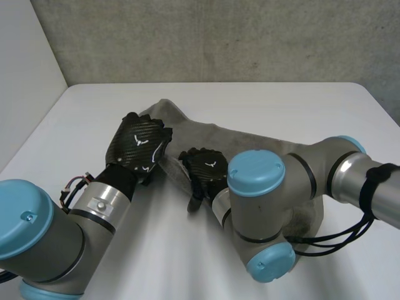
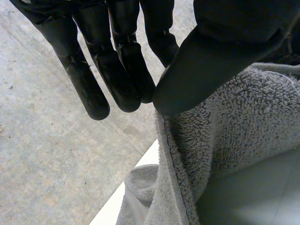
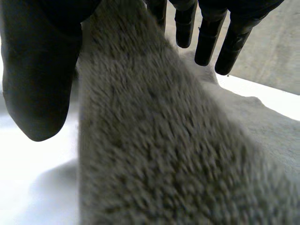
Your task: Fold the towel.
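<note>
Grey towel edge sits pinched in left hand.

A white table with rounded far corners is sitting under the scene, its top showing bare along the far edge and both sides. A grey towel is lying rumpled on it, stretching slantwise from the far middle toward the near right, with part of its near edge hanging raised above the tabletop.
</note>
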You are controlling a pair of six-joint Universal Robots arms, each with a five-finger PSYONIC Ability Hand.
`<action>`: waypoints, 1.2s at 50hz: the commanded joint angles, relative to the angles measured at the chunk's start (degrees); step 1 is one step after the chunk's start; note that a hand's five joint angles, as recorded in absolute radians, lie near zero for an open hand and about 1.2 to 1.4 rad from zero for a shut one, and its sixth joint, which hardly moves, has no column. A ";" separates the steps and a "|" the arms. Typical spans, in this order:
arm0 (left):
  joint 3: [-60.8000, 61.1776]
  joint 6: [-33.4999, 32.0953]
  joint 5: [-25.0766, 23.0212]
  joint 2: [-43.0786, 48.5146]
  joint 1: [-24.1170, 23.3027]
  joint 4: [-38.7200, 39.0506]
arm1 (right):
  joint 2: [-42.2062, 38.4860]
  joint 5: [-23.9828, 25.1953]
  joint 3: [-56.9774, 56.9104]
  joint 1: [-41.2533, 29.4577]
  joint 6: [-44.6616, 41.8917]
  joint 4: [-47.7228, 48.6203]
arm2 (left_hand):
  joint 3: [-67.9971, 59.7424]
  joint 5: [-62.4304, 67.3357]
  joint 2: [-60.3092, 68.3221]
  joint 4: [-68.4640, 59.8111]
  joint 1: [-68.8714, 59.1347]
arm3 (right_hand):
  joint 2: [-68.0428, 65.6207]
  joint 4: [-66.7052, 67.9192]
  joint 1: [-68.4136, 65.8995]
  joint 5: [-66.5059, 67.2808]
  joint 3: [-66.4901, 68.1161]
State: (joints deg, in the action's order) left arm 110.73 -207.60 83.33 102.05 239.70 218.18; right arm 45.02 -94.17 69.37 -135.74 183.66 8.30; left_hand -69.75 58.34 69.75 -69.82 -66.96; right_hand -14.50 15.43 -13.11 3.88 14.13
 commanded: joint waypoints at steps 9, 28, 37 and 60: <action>-0.08 3.25 3.59 -0.72 2.17 0.05 | 5.16 -10.78 10.43 1.79 -6.83 5.24 | -10.25 11.66 10.25 -10.18 -13.04 | 4.50 -5.43 3.11 -3.88 -4.13; 0.18 3.61 3.59 -0.63 2.70 -0.04 | 24.41 0.39 29.15 17.17 -13.86 9.81 | -10.25 11.66 10.25 -10.18 -13.04 | -2.81 1.88 -4.21 3.43 3.19; 0.80 3.61 3.50 -0.63 2.17 -0.04 | 24.59 2.84 32.49 18.67 -13.95 9.99 | -10.25 11.66 10.25 -10.18 -13.04 | -21.45 20.52 -22.84 22.07 21.82; 0.89 3.52 3.41 -0.01 2.35 -0.04 | 27.75 5.84 36.98 23.94 -19.66 9.99 | -10.25 11.66 10.25 -10.18 -13.04 | -11.90 10.97 -13.29 12.52 12.27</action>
State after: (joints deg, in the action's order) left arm 111.63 -204.08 86.70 101.82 242.27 218.15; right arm 72.59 -88.30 106.01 -112.21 164.69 18.75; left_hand -69.75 58.34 69.75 -69.82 -66.96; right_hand -31.28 31.19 -30.92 19.76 30.98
